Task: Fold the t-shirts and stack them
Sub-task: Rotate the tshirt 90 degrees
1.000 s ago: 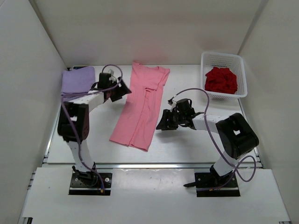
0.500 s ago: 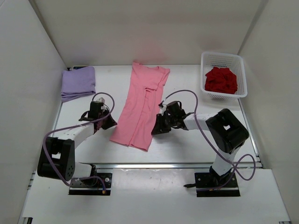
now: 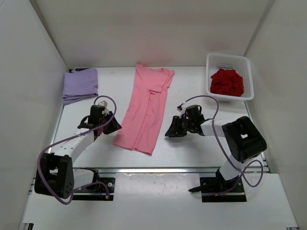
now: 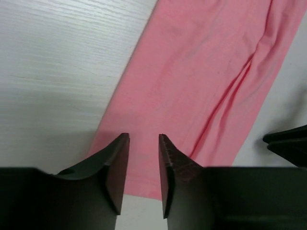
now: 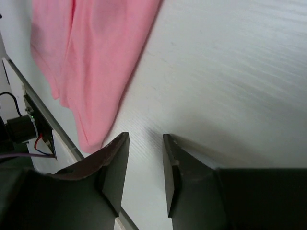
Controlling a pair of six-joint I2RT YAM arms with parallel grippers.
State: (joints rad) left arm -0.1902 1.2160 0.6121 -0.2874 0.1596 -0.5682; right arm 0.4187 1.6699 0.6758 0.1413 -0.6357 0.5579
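Lying lengthwise down the middle of the surface (image 3: 192, 86), the pink t-shirt (image 3: 146, 108) is already narrowed into a long strip, collar end far from the arms and hem end near them. The left tool (image 3: 116, 127) hovers just at the strip's near left corner with its jaws a little apart and nothing between them. The right tool (image 3: 171, 132) sits off the opposite edge, over bare surface, likewise slightly spread and empty. The lavender t-shirt (image 3: 80, 85) rests folded at the far left, and the dark red t-shirt (image 3: 227, 81) is bunched in the white basket (image 3: 247, 67) at the far right. From where I stand, the pink cloth looks thin, light and limp, so it should sag and drape as soon as it is lifted, and probably slide easily on this smooth top. The sensible hold seems to be the two hem corners, one per tool, pinching all the layers together so that the fold does not fall open.
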